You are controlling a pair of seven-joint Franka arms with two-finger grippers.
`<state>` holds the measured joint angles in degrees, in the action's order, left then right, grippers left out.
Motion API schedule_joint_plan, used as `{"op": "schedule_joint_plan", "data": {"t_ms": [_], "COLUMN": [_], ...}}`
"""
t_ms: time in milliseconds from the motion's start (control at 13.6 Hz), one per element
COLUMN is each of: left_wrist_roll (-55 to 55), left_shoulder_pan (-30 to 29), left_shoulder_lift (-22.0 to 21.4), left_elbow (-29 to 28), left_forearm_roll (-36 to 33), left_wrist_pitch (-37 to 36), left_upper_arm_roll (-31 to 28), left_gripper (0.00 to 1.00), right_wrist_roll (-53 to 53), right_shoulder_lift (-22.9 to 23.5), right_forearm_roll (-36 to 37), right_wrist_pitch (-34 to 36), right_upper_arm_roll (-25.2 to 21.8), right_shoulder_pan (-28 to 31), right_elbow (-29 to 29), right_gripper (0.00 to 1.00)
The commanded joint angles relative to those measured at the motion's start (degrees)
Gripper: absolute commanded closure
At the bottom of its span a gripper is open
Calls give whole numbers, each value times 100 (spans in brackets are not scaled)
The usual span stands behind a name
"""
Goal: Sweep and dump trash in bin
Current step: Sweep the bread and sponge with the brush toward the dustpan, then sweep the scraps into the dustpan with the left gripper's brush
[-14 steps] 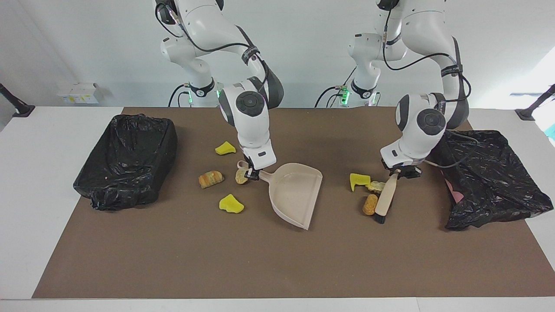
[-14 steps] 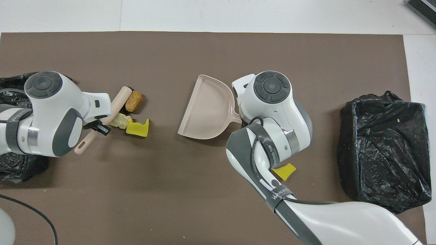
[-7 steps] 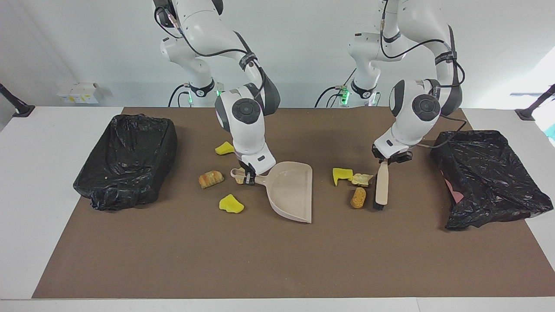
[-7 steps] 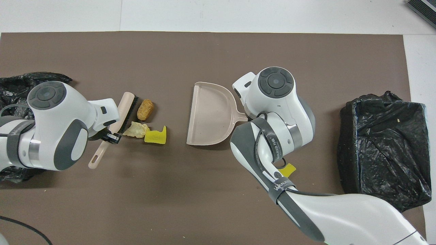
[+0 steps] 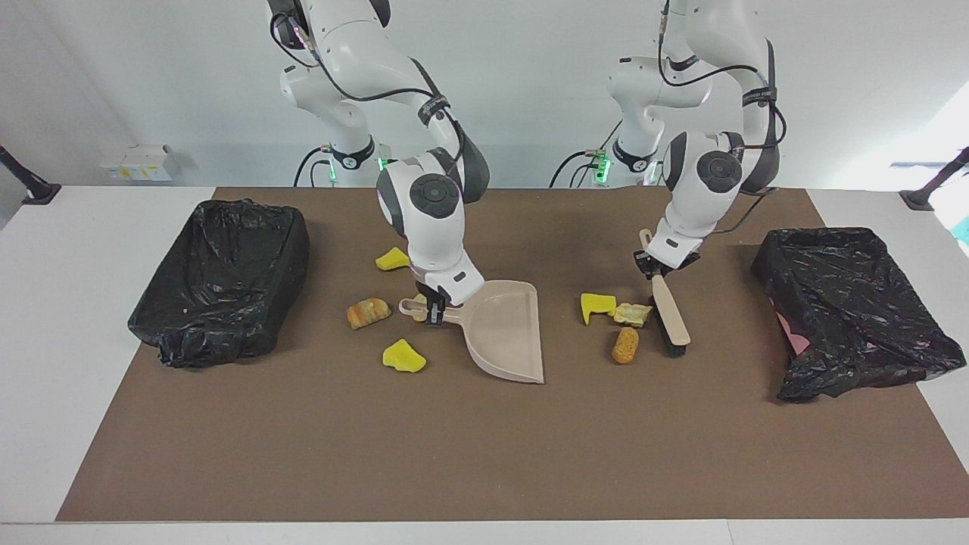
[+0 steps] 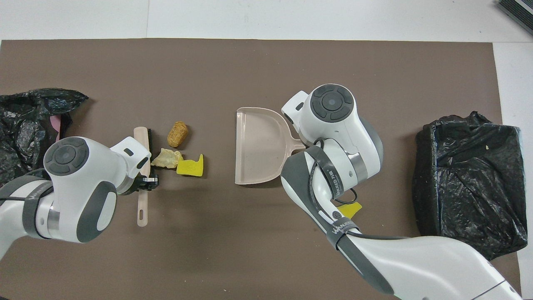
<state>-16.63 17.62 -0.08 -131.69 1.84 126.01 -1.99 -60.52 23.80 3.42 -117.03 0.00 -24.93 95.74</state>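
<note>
The brush point(image 5: 669, 316) is pinched by the left claw point(image 5: 657, 266) beside three scraps of trash point(image 5: 615, 318), the dustpan point(image 5: 503, 327) handle by the right claw point(image 5: 434, 308) amid four more on the bench point(image 5: 484, 454).

Three trash scraps point(image 5: 621, 322) lie between the dustpan point(image 5: 507, 333) and the brush point(image 5: 670, 322).

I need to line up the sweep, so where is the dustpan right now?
The dustpan sits mid-table on the brown mat, its handle held by the right gripper, with three scraps toward the left arm's end.
</note>
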Motion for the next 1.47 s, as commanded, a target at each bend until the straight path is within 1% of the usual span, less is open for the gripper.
{"op": "schedule_joint_plan", "data": {"t_ms": [0, 74, 147, 441, 588, 735, 882, 1029, 1176, 1250, 1397], "left_wrist_roll": [-200, -191, -191, -208, -209, -235, -384, -393, -367, -367, -280], "left_shoulder_pan": [461, 487, 697, 1479, 1761, 2007, 1982, 1877, 1361, 1236, 981], "left_shoulder_lift": [192, 245, 350, 509, 632, 729, 686, 685, 764, 895, 1158], "left_elbow": [12, 178, 310, 723, 1100, 1434, 1498, 1620, 1848, 1997, 2095], "left_forearm_roll": [438, 527, 693, 1721, 1994, 2066, 2040, 1865, 1296, 1127, 881], "left_wrist_pitch": [406, 380, 363, 424, 380, 301, 266, 100, -198, -270, -192], "left_upper_arm_roll": [-74, -56, -47, -56, -56, -56, -73, -161, -205, -205, -205], "left_gripper": [100, 100, 100, 100, 100, 100, 100, 100, 100, 100, 100], "right_wrist_roll": [-179, -179, -179, -179, -179, -179, -171, -179, -171, -171, -171], "right_shoulder_lift": [-7, -7, -7, -7, -7, -15, -7, -7, -15, -15, -15], "right_forearm_roll": [98, 98, 98, 98, 98, 89, 89, 89, 89, 89, 89], "right_wrist_pitch": [22, 22, 22, 13, 4, 4, -5, -5, -5, -5, -13], "right_upper_arm_roll": [35, 35, 35, 35, 35, 35, 35, 35, 35, 35, 35], "right_shoulder_pan": [49, 49, 49, 49, 49, 49, 49, 49, 49, 49, 49], "right_elbow": [-3, -3, -3, -3, 6, 15, 15, 15, 15, 32, 41], "right_gripper": [100, 100, 100, 100, 100, 100, 100, 100, 100, 100, 100]}}
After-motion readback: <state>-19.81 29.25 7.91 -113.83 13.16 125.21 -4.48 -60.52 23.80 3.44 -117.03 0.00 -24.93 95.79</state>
